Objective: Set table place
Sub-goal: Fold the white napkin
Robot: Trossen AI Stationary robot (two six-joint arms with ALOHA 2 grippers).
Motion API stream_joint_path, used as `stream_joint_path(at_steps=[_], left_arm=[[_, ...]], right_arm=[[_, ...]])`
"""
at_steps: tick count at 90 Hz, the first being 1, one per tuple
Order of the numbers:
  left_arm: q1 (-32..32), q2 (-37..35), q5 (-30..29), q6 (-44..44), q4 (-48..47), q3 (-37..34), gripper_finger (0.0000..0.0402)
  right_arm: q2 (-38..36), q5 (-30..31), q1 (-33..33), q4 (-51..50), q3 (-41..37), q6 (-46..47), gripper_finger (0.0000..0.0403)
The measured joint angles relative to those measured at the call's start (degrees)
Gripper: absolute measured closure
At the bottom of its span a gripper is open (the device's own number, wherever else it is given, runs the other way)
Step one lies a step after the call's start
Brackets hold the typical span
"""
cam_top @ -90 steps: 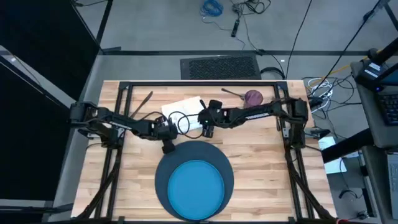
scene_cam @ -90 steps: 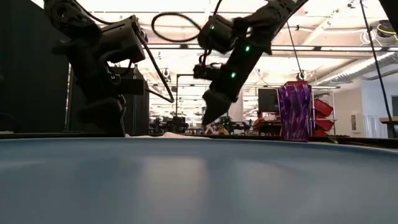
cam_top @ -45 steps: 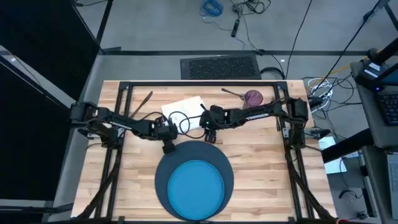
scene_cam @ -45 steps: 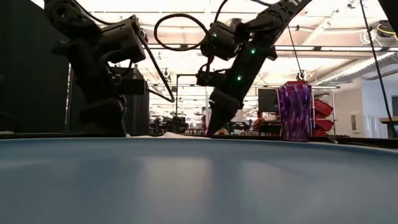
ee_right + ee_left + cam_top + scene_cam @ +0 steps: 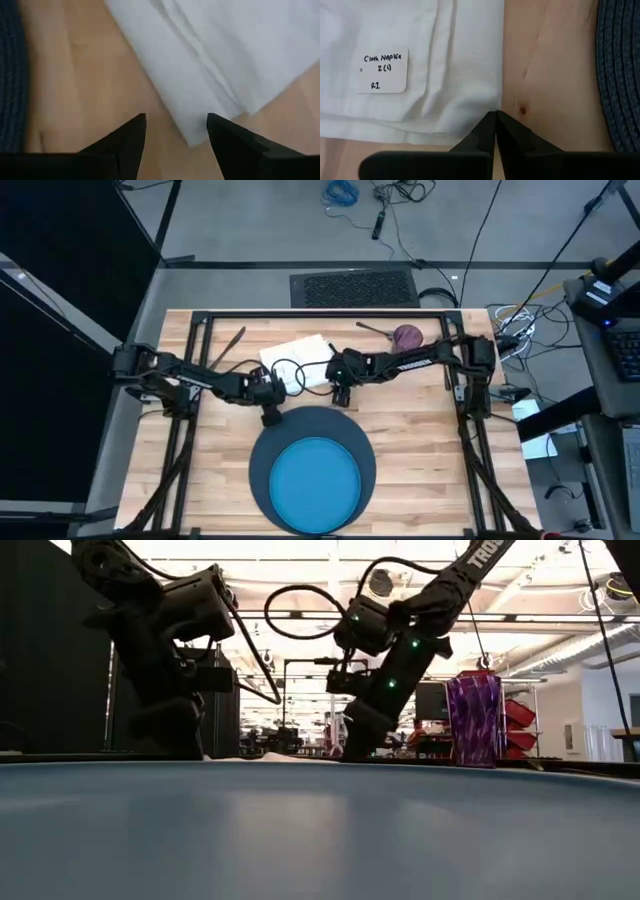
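The white napkin (image 5: 295,352) lies flat on the wooden table (image 5: 420,430), just beyond the navy mat (image 5: 262,452) that carries the blue plate (image 5: 315,480). My left gripper (image 5: 495,116) is shut at the napkin's near left corner and points down. At the napkin's other near corner (image 5: 192,140), my right gripper (image 5: 175,135) stands open and low, one finger on each side of that corner. A purple cup (image 5: 407,337) stands upright at the far right, with a spoon (image 5: 375,330) beside it. My left gripper comes from above, pointing down, and its shut fingertips (image 5: 490,122) sit on the napkin's corner (image 5: 487,107). The fingers hide the contact itself, so the number of layers does not show. The napkin lies flat and slack on the table.
A dark utensil (image 5: 228,345) lies at the far left of the table. A paper label (image 5: 382,70) is stuck on the napkin. Black frame rails (image 5: 320,317) run along the table's far edge and both sides. Bare wood lies to the right of the mat.
My right gripper has come down to the table and shifted a little toward the table's right edge, ending over the napkin's near corner. My left gripper and the napkin have stayed where they were.
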Motion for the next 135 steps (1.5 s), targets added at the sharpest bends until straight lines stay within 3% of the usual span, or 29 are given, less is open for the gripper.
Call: stream_joint_path(at_steps=[31, 57, 85, 112, 135], left_arm=[[0.02, 0.02, 1.68, 1.58, 2.92, 0.00, 0.0402], [0.02, 0.02, 2.89, 3.38, 3.71, 0.00, 0.0402], [-0.02, 0.00, 3.13, 5.85, 3.82, 0.02, 0.0402], [-3.30, 0.06, -4.17, 6.61, 2.90, 2.46, 0.0401], [-5.25, -3.71, -6.19, 7.53, 2.99, 3.23, 0.0401]], right_arm=[[0.00, -1.63, -1.02, 0.79, -1.08, 0.37, 0.0287], [0.00, -1.56, -0.96, 0.68, -1.19, -0.23, 0.0396], [0.00, -1.47, -0.97, 0.94, -1.21, -1.92, 0.0402], [-0.15, -1.10, -0.93, -2.74, 2.55, -4.67, 0.0403], [-0.24, -1.15, -0.91, -3.73, 4.18, -5.86, 0.0403]])
